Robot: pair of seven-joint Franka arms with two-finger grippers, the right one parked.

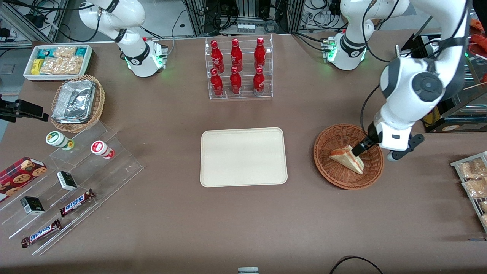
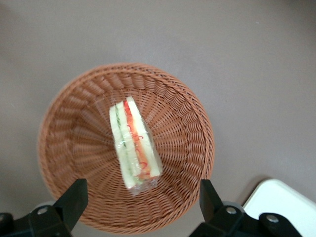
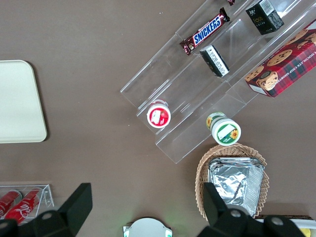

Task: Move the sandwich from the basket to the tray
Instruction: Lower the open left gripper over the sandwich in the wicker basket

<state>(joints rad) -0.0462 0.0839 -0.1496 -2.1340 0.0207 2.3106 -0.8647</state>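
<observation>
Brown tabletop [image 1: 159, 213] lies bare around the cream tray [image 1: 243, 157] and, at its 3 o'clock, the reddish-brown wicker basket [image 1: 331, 167]. Sandwich [image 1: 347, 158] lies mid-basket, off the rim. Gripper [image 2: 140, 200] hovers above it, fingers [image 2: 74, 196] spread wide, touching nothing.

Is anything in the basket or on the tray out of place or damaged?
Nothing stands out. The sandwich lies intact in the basket, the tray is bare, and the open pincer hovers above the sandwich.

One sandwich [image 1: 347, 158], one basket [image 1: 338, 139], one tray [image 1: 243, 156], six bottles [image 1: 236, 67] (all red).
</observation>
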